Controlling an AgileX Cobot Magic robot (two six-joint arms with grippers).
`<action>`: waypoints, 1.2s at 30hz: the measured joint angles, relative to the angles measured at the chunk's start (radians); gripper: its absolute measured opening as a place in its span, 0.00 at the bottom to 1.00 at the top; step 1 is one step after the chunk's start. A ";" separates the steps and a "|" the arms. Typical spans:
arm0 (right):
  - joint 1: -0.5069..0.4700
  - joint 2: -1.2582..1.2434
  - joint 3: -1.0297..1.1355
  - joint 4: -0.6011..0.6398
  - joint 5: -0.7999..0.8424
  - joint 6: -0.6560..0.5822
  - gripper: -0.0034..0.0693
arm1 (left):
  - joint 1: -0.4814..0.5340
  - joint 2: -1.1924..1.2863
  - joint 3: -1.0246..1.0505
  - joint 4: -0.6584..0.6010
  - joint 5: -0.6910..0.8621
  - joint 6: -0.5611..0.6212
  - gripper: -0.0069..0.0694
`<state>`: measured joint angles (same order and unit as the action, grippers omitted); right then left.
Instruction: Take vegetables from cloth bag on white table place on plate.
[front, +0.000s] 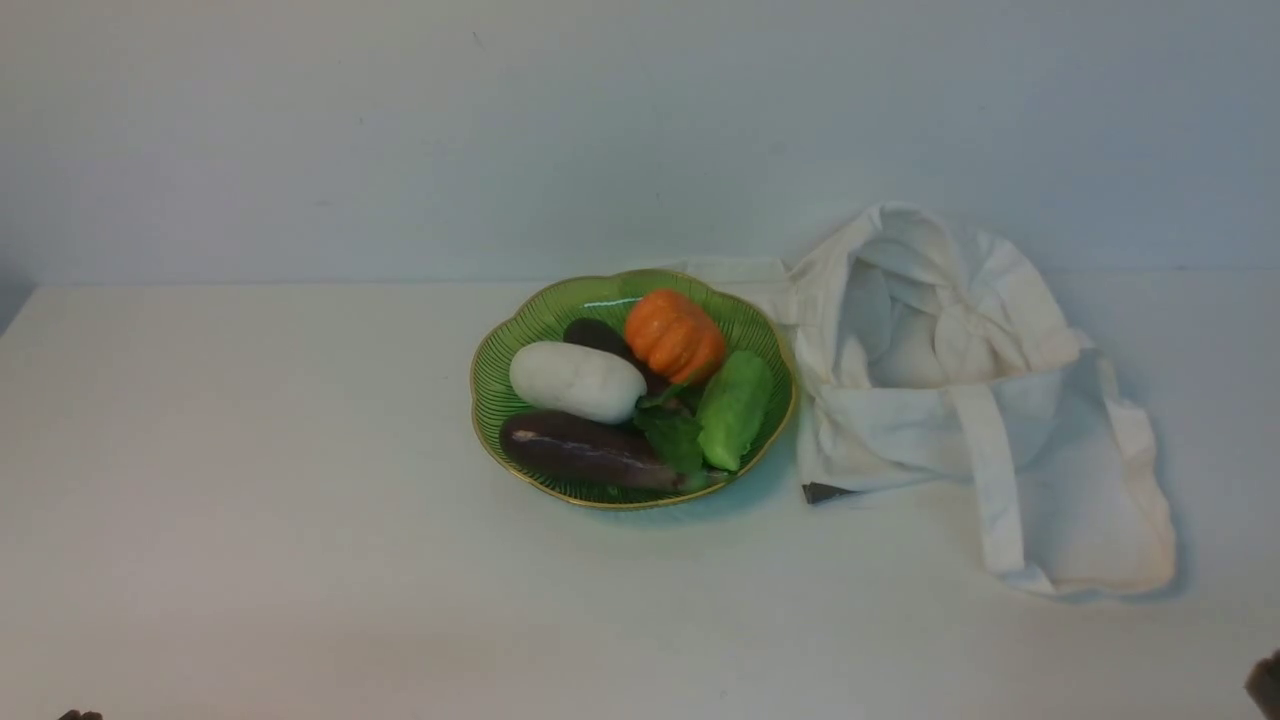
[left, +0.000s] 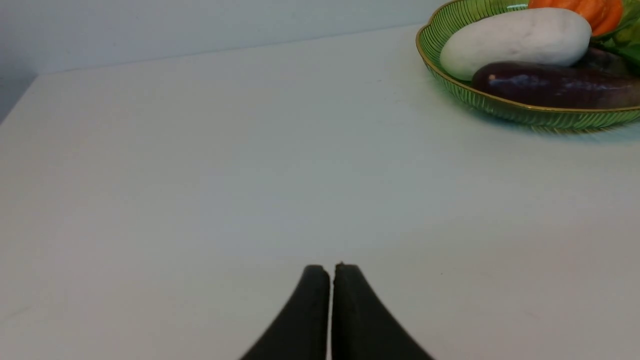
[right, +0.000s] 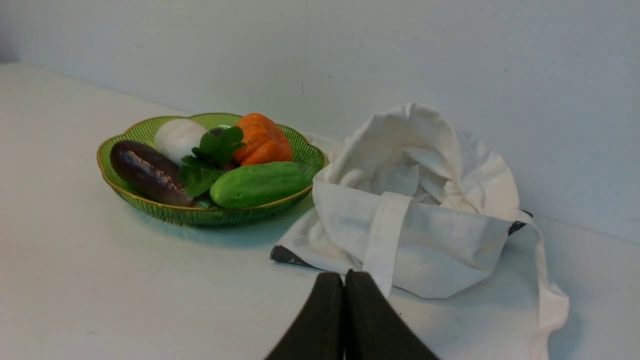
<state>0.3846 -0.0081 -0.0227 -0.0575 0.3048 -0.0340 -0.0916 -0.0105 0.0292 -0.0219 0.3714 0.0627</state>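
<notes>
My left fingers (left: 336, 274) are pressed together, tip against tip, with nothing between them. They hover low over a bare stretch of the white table (front: 250, 500), well apart from the plate (front: 545, 315). My right fingers (right: 348, 280) are just as tightly closed and just as empty, and they point at the near edge of the cloth bag (front: 1000, 400).

The radish (front: 577, 381) lies on its side in the plate, on the left half, with its white body resting against the long dark eggplant (front: 585, 450) along the near rim. Its green leaves (front: 670, 430) spread out at the middle of the dish. An orange pumpkin (front: 675, 335) sits toward the back, and a green cucumber (front: 735, 408) lies along the right edge nearest the bag. Another dark vegetable (front: 592, 333) peeks out behind the radish, though I can't tell what it is.

The bag is slumped on the table just to the right of the plate, with its fabric brushing the plate's rim. Its mouth gapes open toward me, and all I can see inside are pale folds, so I can't tell whether they hide anything. One flat strap (front: 995, 470) runs down the front of the bag and out onto the table. A small dark corner (front: 825, 491) sticks out from under the bag's near left edge.

In the front view, only dark slivers of my arms show at the bottom corners.
</notes>
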 joint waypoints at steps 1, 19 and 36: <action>-0.001 -0.001 0.000 0.001 0.015 0.011 0.03 | 0.000 0.000 0.000 0.000 0.000 0.000 0.08; -0.287 -0.003 0.041 0.010 0.090 0.025 0.03 | 0.000 0.000 0.000 0.000 0.000 0.000 0.08; -0.349 -0.003 0.042 0.010 0.084 0.025 0.03 | 0.000 0.000 0.000 0.000 0.000 0.000 0.08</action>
<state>0.0353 -0.0109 0.0194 -0.0479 0.3891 -0.0091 -0.0916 -0.0105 0.0292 -0.0219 0.3714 0.0627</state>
